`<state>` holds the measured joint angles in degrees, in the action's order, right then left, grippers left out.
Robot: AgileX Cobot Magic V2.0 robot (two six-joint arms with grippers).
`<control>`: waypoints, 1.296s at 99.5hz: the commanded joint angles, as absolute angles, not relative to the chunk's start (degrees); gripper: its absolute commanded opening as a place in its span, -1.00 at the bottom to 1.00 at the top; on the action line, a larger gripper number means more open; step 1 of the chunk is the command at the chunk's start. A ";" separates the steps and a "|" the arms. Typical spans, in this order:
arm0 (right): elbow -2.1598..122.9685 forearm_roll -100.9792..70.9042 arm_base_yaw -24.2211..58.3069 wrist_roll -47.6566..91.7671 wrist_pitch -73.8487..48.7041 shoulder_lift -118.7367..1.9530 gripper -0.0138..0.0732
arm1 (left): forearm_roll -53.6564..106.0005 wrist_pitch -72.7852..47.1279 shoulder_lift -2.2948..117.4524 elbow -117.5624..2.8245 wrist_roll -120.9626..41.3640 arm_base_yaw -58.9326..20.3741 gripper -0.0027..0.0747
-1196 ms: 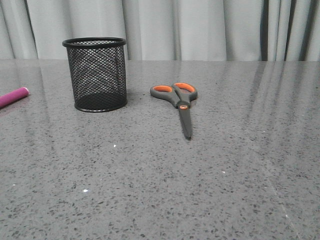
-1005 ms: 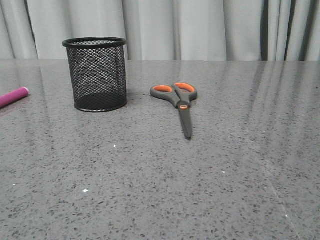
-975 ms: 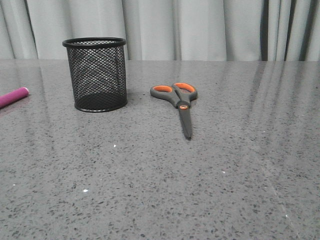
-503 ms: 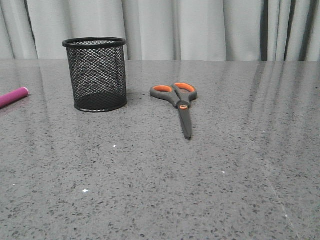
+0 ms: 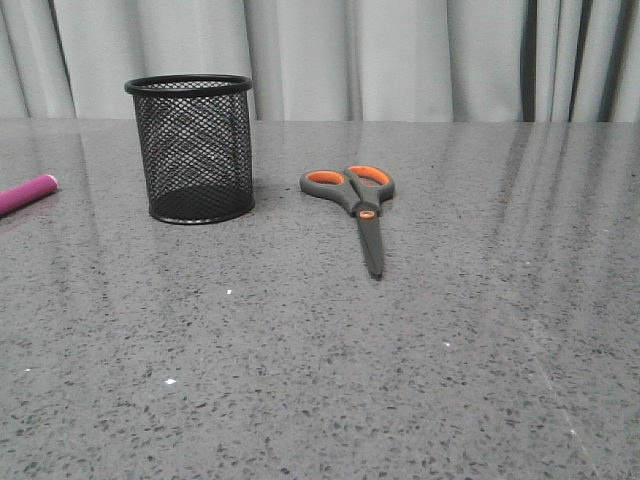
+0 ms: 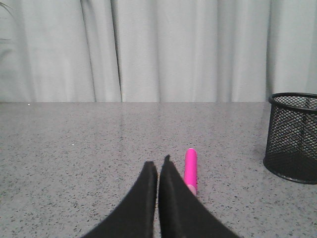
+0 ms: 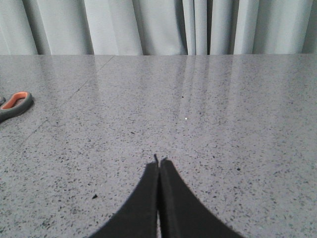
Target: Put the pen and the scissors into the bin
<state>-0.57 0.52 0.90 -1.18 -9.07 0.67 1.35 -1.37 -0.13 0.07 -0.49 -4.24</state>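
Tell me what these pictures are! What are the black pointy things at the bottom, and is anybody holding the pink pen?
These are three photos from one robot with two arms. One camera looks forward over the grey table. The other two cameras sit on the robot's wrists, so each sees its own pincer at the bottom.

Those black pointy shapes are the pincers. The left gripper and the right gripper both have their jaws pressed together, with nothing between them.

On the table stands a black mesh cup, the bin. You can see through it, and nothing is inside. To its right lie the scissors, flat, with orange loops. To its left lies the pink pen. The left wrist camera sees the pen just ahead of its pincer.

So nobody is holding anything.
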 commanded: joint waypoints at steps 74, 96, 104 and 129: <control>-1.54 -27.61 0.59 -0.80 1.95 1.65 -0.85 | 28.27 3.27 -1.58 1.34 0.00 -4.21 -0.99; 2.28 -27.61 0.59 -0.80 -2.64 1.17 -0.82 | 33.90 3.07 -1.58 -0.59 0.00 -4.21 -0.99; 4.85 -27.51 0.59 -0.80 -5.70 -0.35 -0.82 | 33.77 1.93 -1.01 -2.38 0.00 -4.21 -0.99; 17.79 -20.50 0.59 -0.57 -17.27 -15.99 -0.82 | 24.15 -9.40 11.93 -16.15 0.00 -4.21 -0.99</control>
<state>11.60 -23.99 0.90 -1.18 -16.48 -9.44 28.30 -8.82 5.71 -9.32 0.00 -4.24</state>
